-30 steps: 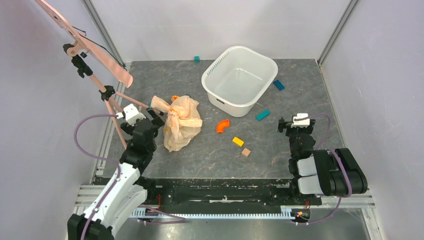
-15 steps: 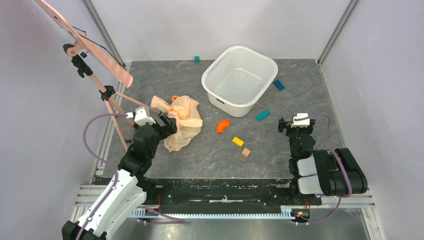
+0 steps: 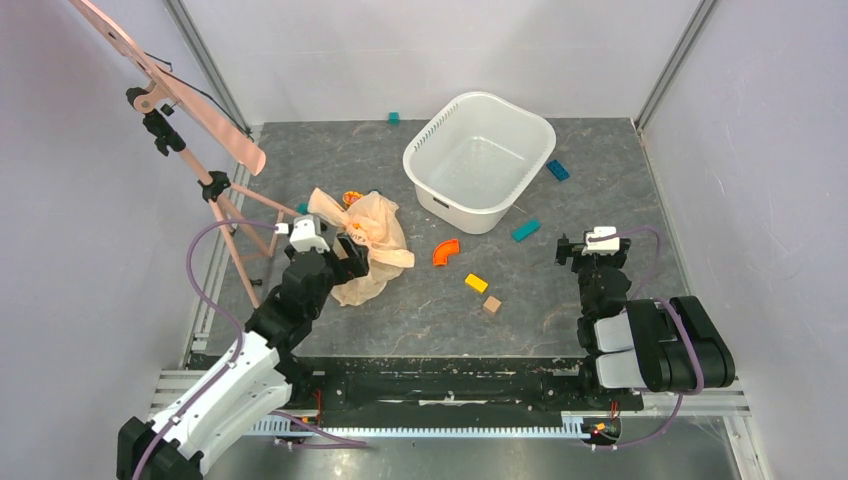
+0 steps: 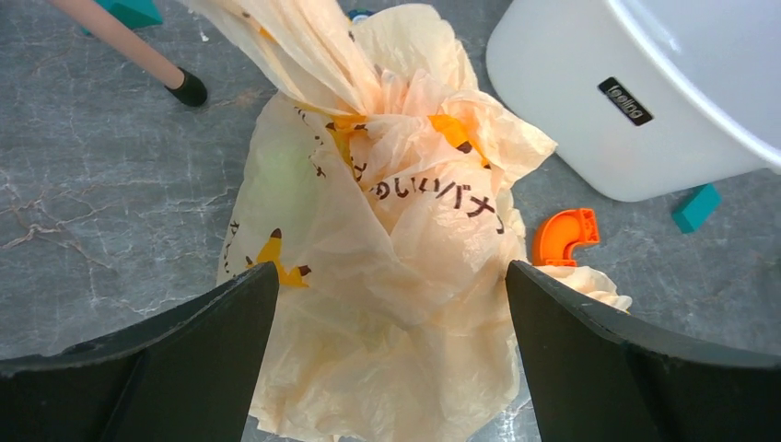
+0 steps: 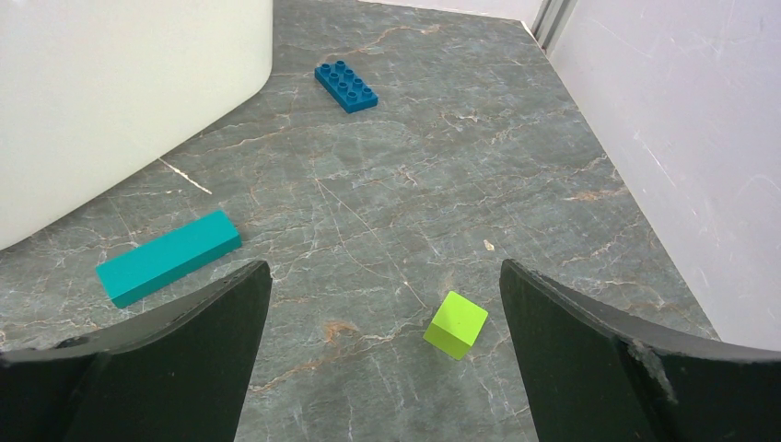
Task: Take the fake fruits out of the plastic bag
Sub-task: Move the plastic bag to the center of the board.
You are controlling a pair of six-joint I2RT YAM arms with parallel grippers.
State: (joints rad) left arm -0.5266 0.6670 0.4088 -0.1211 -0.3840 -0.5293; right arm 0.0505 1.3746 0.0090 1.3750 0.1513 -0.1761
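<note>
Peach-beige plastic bag point(image 3: 372, 245) lies bunched, left of white tub point(image 3: 480, 160); fake fruits unseen inside. Left gripper point(image 3: 355, 258) has shifted right over last second, now straddling bag, fingers spread wide, no pinch yet. Right gripper point(image 3: 572, 250) parked near right, wide, empty. Extraction not begun.

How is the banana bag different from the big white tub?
The plastic bag is crinkly and peach with yellow bananas printed on it; the white tub is smooth and plain white. The plastic bag is bunched together at its top; the white tub is wide open on top. The plastic bag lies just ahead of the open left gripper; the white tub stands further off. Both sit on the grey table.
</note>
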